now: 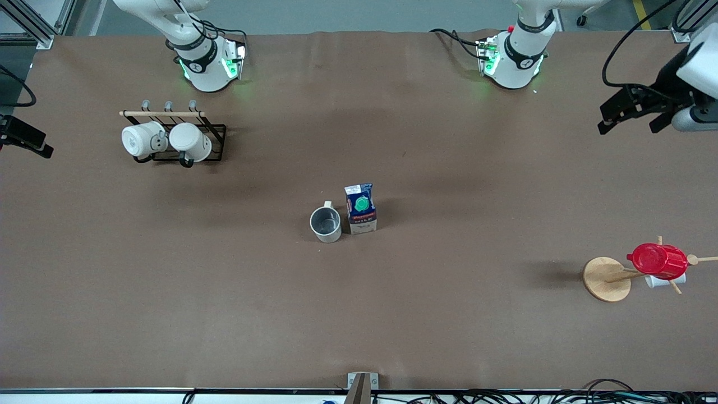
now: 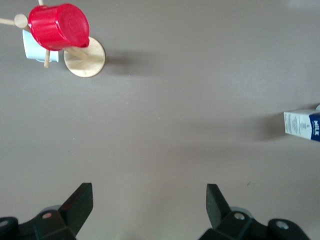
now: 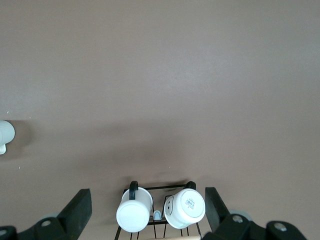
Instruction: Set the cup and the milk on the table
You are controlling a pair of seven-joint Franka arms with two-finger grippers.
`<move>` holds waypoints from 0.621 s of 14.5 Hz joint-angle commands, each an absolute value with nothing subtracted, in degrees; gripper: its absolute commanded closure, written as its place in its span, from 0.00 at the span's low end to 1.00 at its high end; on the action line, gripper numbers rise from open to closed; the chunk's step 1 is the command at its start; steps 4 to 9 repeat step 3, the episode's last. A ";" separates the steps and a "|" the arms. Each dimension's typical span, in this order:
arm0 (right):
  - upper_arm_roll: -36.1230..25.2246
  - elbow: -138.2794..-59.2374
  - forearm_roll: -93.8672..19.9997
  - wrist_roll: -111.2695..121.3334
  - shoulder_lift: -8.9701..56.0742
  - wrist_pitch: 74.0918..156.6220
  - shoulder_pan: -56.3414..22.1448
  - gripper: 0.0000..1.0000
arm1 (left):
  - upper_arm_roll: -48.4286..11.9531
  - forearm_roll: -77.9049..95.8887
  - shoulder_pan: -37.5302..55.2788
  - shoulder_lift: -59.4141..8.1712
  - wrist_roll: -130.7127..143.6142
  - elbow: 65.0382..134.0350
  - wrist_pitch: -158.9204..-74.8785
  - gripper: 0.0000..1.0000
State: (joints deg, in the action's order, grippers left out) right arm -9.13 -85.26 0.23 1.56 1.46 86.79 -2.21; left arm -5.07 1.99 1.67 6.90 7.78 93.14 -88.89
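The cup [image 1: 325, 224], cream-white with a grey inside, stands upright on the brown table [image 1: 449, 314] near its middle. The milk [image 1: 360, 209] stands upright right beside it, toward the left arm's end, blue top and green cap up. The milk's pale side shows at the edge of the left wrist view [image 2: 302, 125]. A sliver of the cup shows at the edge of the right wrist view [image 3: 4, 134]. My left gripper [image 1: 628, 124] [image 2: 148, 200] hangs open and empty, high over the left arm's end of the table. My right gripper [image 1: 33, 143] [image 3: 146, 207] hangs open and empty, high above the mug rack.
A black wire rack [image 1: 216, 134] [image 3: 155, 188] holds two white mugs [image 1: 143, 139] near the right arm's base. A wooden mug tree [image 1: 606, 279] [image 2: 85, 60] near the left arm's end carries a glossy red cup [image 1: 657, 261] [image 2: 57, 26] and a small white cup [image 1: 664, 280].
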 commanded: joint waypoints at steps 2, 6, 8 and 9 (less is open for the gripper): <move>-9.49 -87.63 -0.97 0.61 -0.26 87.45 -2.64 0.00 | -6.24 2.11 0.26 9.93 6.59 95.80 -89.91 0.00; -9.49 -87.63 -0.97 0.62 -0.26 87.36 -2.64 0.00 | -6.15 1.85 0.26 9.41 6.50 95.37 -89.91 0.00; -9.49 -87.63 -0.97 0.62 -0.26 87.36 -2.64 0.00 | -6.15 1.85 0.26 9.41 6.50 95.37 -89.91 0.00; -9.49 -87.63 -0.97 0.62 -0.26 87.36 -2.64 0.00 | -6.15 1.85 0.26 9.41 6.50 95.37 -89.91 0.00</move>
